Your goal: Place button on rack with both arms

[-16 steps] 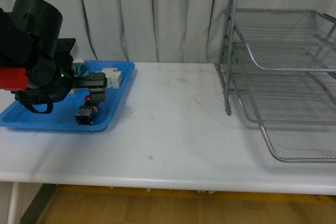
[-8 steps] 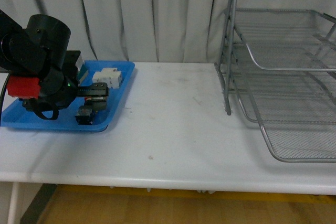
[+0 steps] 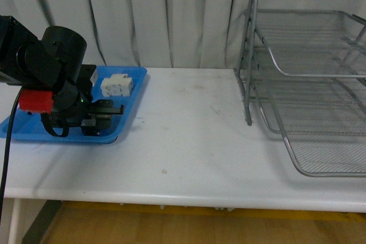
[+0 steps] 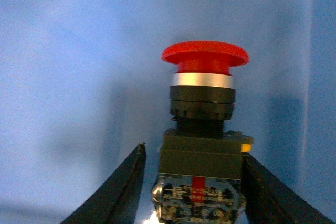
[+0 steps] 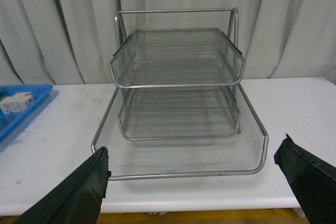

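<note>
The button (image 4: 202,145) lies on the floor of the blue tray (image 4: 79,51), its red mushroom cap (image 4: 205,56) pointing away from the wrist. My left gripper (image 4: 192,150) is open, one black finger on each side of the dark body; the finger by the yellow bit is close against it. In the front view the left gripper (image 3: 106,110) is low in the tray's near right corner and the arm largely hides the button. The silver wire rack (image 3: 309,84) stands on the table's right. My right gripper (image 5: 194,148) is open and empty, facing the rack (image 5: 178,77) from in front.
A white block (image 3: 117,84) lies at the back of the blue tray (image 3: 132,92), also seen in the right wrist view as a white block (image 5: 16,100). White table (image 3: 189,135) stretches between tray and rack. Curtains hang behind.
The left arm has swung right and lowered into the tray; its gripper dropped from above the button down around it. The rack has not moved.
</note>
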{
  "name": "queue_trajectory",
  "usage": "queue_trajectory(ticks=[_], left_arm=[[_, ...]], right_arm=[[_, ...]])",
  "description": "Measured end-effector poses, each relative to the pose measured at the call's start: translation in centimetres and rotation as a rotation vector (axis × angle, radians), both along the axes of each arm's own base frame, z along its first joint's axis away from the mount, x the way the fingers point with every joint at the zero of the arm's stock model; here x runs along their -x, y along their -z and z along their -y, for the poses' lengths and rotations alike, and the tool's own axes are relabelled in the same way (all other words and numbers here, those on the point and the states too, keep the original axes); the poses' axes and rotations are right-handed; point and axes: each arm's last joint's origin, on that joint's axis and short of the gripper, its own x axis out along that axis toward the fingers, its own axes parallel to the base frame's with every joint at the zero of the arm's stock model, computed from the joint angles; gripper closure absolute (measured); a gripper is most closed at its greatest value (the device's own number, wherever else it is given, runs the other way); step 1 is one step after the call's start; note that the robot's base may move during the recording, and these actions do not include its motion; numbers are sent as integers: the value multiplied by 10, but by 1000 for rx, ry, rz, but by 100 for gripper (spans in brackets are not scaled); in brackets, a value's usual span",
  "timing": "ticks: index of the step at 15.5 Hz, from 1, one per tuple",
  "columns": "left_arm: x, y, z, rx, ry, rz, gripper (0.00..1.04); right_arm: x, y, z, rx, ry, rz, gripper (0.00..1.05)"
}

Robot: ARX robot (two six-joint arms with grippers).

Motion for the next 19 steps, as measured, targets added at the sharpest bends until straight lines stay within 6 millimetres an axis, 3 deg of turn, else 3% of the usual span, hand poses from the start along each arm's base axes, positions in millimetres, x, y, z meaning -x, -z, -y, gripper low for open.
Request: queue_trajectory(ticks=[2,6,8,10,12,15,17,19], left_arm=[[-3,-4,0,-4,-4,9,67],[1,-15,-2,-1,-6,43,69],[18,-59,-1,28,22,171,69],[56,-122,3,50,91,359,69],[111,-152,5,44,142,429,69],[190,-144,-2,-5,145,402,69],[222,-137,-5,-4,146,407,69],[237,-123,-6,-3,145,374,69]], right_arm=[[0,0,0,0,0,0,7],[0,0,0,0,0,0,7],[0,0,0,0,0,0,7],[0,0,0,0,0,0,7],[0,0,0,0,0,0,7],[0,0,0,0,0,0,7],[0,0,0,0,0,0,7],[0,0,0,0,0,0,7]])
